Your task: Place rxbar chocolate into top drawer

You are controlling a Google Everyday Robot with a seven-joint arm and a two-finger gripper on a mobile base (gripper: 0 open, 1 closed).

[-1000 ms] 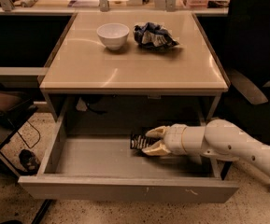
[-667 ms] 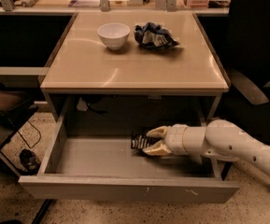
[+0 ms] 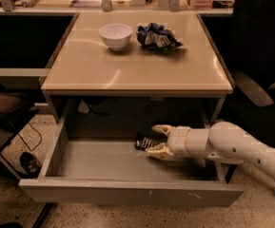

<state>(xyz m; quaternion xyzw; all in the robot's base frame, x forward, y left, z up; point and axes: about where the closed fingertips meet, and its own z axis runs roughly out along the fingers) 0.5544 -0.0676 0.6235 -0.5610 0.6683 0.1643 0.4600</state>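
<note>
Straddling the right end of the rxbar chocolate (image 3: 144,141), the fingers (image 3: 162,128) stand apart, one above the bar's end and one below it, with a gap wider than the wrapper. That spread suggests the gripper (image 3: 151,139) is not pinching the bar, though whether either finger touches it cannot be made out. The bar lies low inside the top drawer (image 3: 127,194), towards the back and right of the middle, apparently on the drawer floor.

Behind the fingers, the pale wrist and arm (image 3: 241,146) come in from the right, crossing the drawer's right side at a shallow slant. That low line looks chosen to slip under the bench (image 3: 137,75), which overhangs the back half of the drawer.

The drawer is pulled well out, its scuffed front panel nearest the camera, leaving room to reach in. Up on the bench, a white bowl (image 3: 115,34) and a crumpled blue-and-white bag (image 3: 157,36) sit side by side near the far edge, well apart from the work. Judged from this, the placing is nearly complete; the arm has only to back out.
</note>
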